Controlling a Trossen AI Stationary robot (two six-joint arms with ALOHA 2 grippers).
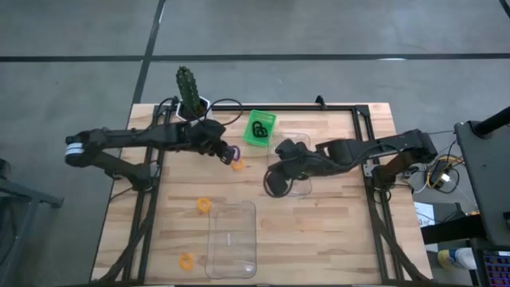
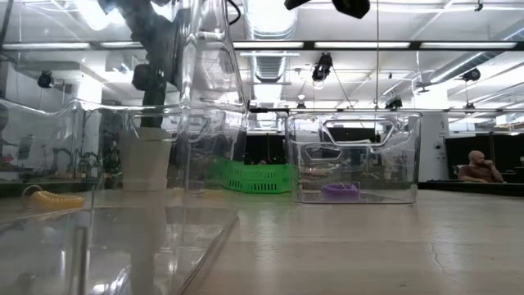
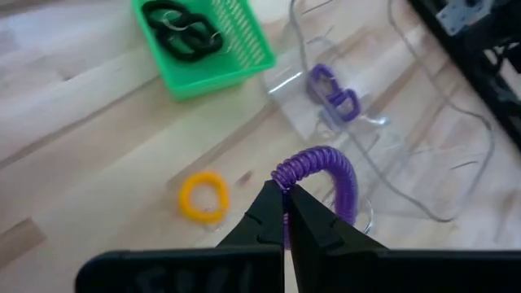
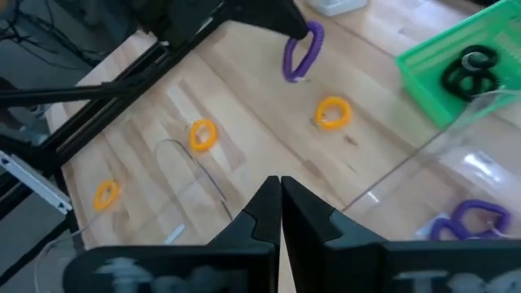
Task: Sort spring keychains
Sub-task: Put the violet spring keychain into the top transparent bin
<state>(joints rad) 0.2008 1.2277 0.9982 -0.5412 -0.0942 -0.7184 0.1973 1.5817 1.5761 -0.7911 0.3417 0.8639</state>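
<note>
Left gripper pinched on a coiled purple keychain, lifted just beside the green mesh bin, which holds black coils. Right gripper fingers together, holding nothing, over the clear tray near the bin. Orange coils on bare wood, well apart from the bin.

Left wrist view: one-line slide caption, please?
Left gripper shut on a purple coiled spring keychain, near a green plastic bin of black keychains.

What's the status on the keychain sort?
Left gripper shut on purple keychain, lifted. Right gripper shut, empty, over clear tray. Orange keychains still loose.
</note>
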